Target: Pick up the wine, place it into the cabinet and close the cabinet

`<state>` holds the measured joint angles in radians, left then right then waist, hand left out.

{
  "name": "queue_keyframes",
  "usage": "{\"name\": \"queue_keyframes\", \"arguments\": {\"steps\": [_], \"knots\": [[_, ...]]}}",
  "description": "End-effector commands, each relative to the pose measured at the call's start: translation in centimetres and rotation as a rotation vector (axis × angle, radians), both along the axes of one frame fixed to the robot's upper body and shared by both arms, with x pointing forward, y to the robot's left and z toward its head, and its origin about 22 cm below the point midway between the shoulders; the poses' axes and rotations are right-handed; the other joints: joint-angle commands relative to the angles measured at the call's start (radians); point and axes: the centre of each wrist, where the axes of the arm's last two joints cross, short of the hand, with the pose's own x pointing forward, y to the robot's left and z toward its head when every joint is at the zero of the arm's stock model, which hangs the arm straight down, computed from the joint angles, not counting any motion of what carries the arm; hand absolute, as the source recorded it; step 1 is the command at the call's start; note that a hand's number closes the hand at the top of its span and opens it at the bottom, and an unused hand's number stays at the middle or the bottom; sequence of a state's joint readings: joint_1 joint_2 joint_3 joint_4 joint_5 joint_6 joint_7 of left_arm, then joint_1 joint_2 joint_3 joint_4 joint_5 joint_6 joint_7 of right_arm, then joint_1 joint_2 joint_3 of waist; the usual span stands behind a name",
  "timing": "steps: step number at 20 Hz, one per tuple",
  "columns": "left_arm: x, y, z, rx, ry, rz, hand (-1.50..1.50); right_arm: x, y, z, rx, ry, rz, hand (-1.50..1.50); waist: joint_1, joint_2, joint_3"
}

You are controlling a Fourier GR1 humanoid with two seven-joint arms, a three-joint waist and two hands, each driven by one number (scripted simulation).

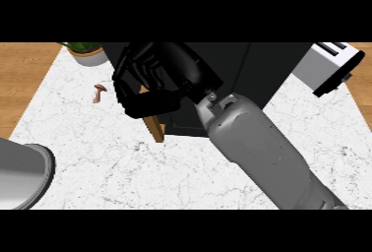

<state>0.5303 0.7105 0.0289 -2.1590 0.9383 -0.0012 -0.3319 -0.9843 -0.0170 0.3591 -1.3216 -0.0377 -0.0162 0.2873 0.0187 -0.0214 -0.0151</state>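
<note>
The dark cabinet (240, 74) stands at the back of the white marble counter (109, 162). Its door (155, 129) shows as a narrow wooden edge, standing ajar at the cabinet's left front corner. My right hand (156, 74) reaches across from the lower right and sits on the door's upper part, with the fingers curled over one side and the thumb on the other. No wine bottle shows anywhere; the hand and the cabinet's top hide the inside. Only my left forearm (18, 172) shows, at the lower left edge.
A potted plant (85, 51) stands at the counter's back left, with a small brown object (100, 92) lying in front of it. A silver toaster (330, 64) sits at the back right. Wooden floor shows beyond both side edges.
</note>
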Motion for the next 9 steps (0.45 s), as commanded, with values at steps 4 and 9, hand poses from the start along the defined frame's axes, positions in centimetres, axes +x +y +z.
{"name": "queue_keyframes", "arguments": {"steps": [4,9], "knots": [[1.7,-0.9,-0.9,-0.021,0.004,0.013,-1.5,5.0,-6.0,-0.3,-0.02,-0.005,-0.213,1.5,-0.024,0.04,0.014],[2.2,-2.3,-1.4,-0.014,0.0,0.009,-1.5,5.3,-6.2,-1.3,-0.016,-0.01,-0.206,1.5,-0.02,0.041,0.014]]}}
